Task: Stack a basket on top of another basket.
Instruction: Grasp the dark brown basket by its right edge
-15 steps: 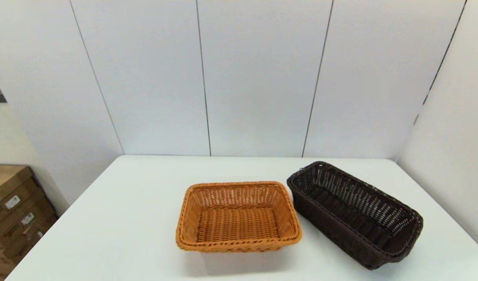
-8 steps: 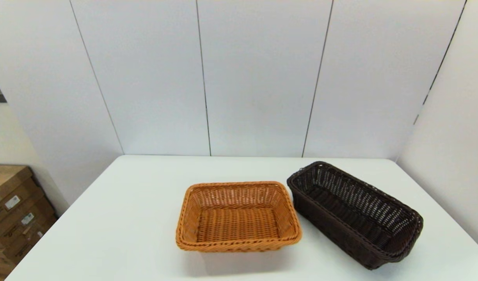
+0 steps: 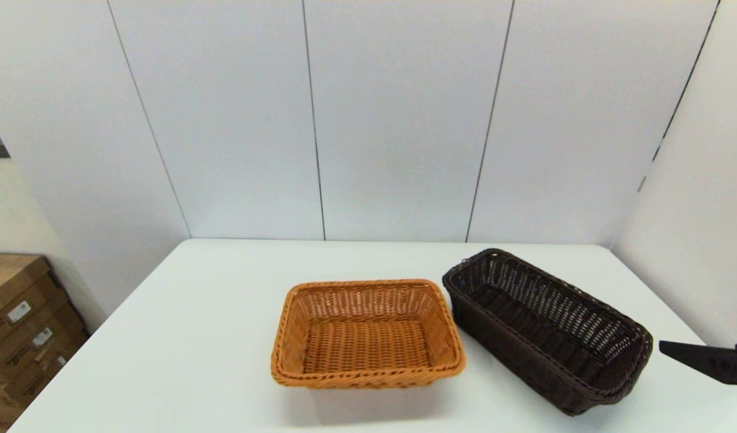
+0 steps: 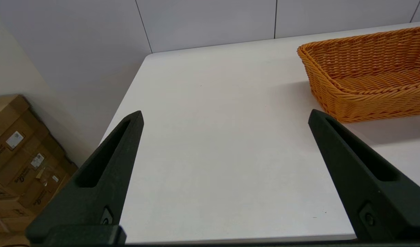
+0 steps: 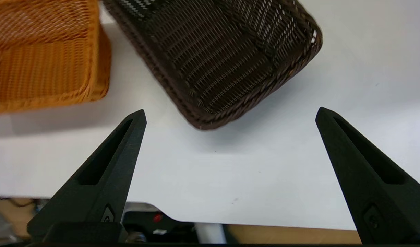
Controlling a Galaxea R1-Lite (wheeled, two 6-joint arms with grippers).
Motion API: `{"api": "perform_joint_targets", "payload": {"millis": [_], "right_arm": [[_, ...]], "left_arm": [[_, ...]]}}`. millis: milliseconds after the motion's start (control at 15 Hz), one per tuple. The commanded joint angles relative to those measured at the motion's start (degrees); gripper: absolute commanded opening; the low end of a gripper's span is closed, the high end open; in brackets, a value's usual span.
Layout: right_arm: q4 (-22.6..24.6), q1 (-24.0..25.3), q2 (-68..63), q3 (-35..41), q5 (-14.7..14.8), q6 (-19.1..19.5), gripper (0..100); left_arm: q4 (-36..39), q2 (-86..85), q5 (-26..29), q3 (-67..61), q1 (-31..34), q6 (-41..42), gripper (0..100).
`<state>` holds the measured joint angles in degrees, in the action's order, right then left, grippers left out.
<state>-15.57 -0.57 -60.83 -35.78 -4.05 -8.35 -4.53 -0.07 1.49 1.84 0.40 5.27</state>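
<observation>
A white table (image 3: 181,355) is standing before pale wall panels. The right gripper (image 5: 230,113), fingers spread wide and holding nothing, is hovering at the table's right near edge. The dark brown basket (image 3: 545,328) is lying just ahead and leftward, its long axis running diagonally away toward the orange-tan basket (image 3: 368,334) just beside it. The left gripper (image 4: 225,115) is waiting released, farther off.

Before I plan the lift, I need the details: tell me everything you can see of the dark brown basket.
The dark brown basket is a long rectangular wicker-look weave, nearly black, with a braided rim and open-weave walls. It is empty and sits upright on the white table, angled diagonally, to the right of the orange-tan basket, close beside it at one corner. Nothing grips it; the right gripper is open, short of its near end.
</observation>
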Motion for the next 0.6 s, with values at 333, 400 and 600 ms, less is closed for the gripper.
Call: {"api": "perform_joint_targets", "payload": {"millis": [333,400,600], "right_arm": [[0.01,-2.77,-21.96,-7.64,2.64,-11.86,100],[0.01,-2.77,-23.28,-7.81,2.73,-14.33,100],[0.01,-2.42,-25.13,-7.9,2.64,-19.69,100]], "left_arm": [[-0.04,0.07,0.01,0.0,0.04,0.09,100],[-0.04,0.07,0.01,0.0,0.04,0.01,100],[-0.04,0.07,0.01,0.0,-0.05,0.01,100]]}}
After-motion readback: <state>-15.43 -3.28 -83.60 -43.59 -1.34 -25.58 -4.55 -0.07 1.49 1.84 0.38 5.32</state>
